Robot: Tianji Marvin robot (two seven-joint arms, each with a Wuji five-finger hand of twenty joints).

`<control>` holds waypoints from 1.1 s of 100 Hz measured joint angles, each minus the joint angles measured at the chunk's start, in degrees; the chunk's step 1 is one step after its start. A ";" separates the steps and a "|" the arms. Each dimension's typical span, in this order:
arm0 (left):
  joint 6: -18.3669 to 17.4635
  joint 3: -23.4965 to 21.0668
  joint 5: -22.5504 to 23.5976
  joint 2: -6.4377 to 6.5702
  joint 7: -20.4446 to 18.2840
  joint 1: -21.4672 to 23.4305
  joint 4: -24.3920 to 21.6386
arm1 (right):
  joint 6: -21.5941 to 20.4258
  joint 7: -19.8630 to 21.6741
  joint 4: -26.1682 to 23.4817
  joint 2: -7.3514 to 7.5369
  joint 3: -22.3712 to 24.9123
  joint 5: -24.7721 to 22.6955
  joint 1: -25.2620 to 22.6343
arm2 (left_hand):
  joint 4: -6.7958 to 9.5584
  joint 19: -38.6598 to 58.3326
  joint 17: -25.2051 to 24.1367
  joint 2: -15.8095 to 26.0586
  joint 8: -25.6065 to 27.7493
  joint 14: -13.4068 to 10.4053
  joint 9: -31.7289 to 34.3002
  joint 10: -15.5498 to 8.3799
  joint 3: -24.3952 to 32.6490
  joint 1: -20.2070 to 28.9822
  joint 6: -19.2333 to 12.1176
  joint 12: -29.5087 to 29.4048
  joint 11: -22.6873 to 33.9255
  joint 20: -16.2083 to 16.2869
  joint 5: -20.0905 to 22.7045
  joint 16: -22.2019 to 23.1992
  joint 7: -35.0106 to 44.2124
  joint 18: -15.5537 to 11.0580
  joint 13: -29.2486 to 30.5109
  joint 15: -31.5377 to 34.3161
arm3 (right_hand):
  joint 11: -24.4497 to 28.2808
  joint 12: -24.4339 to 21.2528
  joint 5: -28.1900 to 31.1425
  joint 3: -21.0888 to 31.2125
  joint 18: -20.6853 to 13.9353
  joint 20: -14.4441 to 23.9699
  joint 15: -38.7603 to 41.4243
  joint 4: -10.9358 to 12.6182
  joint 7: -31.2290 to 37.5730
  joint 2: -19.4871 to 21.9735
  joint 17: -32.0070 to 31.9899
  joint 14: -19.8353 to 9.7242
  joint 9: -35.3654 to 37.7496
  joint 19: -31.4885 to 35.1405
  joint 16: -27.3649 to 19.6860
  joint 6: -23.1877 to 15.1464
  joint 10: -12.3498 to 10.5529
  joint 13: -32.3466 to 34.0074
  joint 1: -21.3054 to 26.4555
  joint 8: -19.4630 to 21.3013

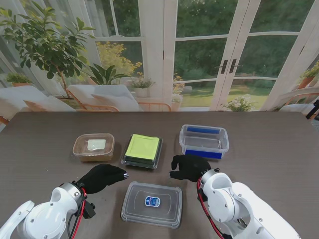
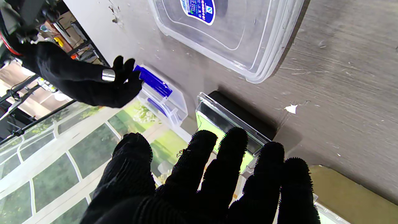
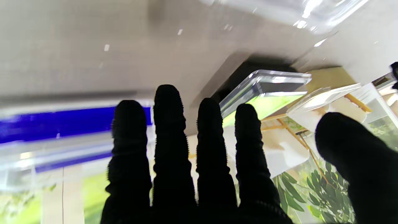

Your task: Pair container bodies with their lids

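Now: my left hand (image 1: 103, 177) fingers spread, empty | my right hand (image 1: 189, 167) fingers apart, empty | clear lid (image 1: 152, 203) near me, between both | green-lidded box (image 1: 142, 150) farther off.

Three containers (image 1: 142, 150) abreast; lid (image 1: 152, 203) nearer to me

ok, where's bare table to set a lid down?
Free: the wide strip beyond the three containers, and right of the blue-clipped box. Crowded: the middle, where the green-lidded box, clear lid and both hands sit close.
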 measured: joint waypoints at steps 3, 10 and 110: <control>0.01 0.03 0.00 0.00 0.00 -0.06 0.02 | -0.37 -0.24 0.47 -0.12 0.19 -1.13 0.55 | 0.00 0.00 0.00 0.00 0.00 0.00 0.00 0.00 0.00 0.00 0.00 0.00 0.00 0.00 0.00 0.00 0.00 0.00 0.00 0.00 | -0.30 -0.01 0.68 0.65 0.00 0.00 -0.01 0.00 0.59 -1.05 0.01 -0.09 -0.92 0.00 0.00 0.05 0.00 0.00 0.00 -0.01; 0.04 0.17 0.01 0.00 0.02 -0.19 0.09 | -1.20 -1.35 1.89 -0.36 0.61 -2.39 1.91 | 0.00 0.00 0.00 0.00 0.00 0.00 0.00 0.00 0.00 0.00 0.00 0.00 0.00 0.00 0.00 0.00 0.00 -0.01 0.00 0.00 | 0.27 -0.08 -1.07 1.96 0.00 0.00 -0.01 0.00 0.22 -2.33 0.02 -0.33 -1.89 0.00 -0.01 0.11 0.01 -0.16 0.05 -0.04; 3.62 3.34 0.42 0.26 -1.31 -3.23 1.74 | -10.33 -14.38 32.36 -0.24 -10.94 -11.02 24.68 | 0.00 -0.01 0.00 0.01 0.00 -0.01 0.00 0.00 0.00 0.00 0.00 -0.01 0.00 0.04 0.00 0.00 0.00 -0.09 -0.01 0.00 | 2.80 -1.43 -9.50 14.09 -2.87 0.00 -4.81 -5.72 5.09 -26.64 0.04 -4.98 -11.88 -1.95 -3.30 -0.19 -3.52 -8.32 3.75 0.39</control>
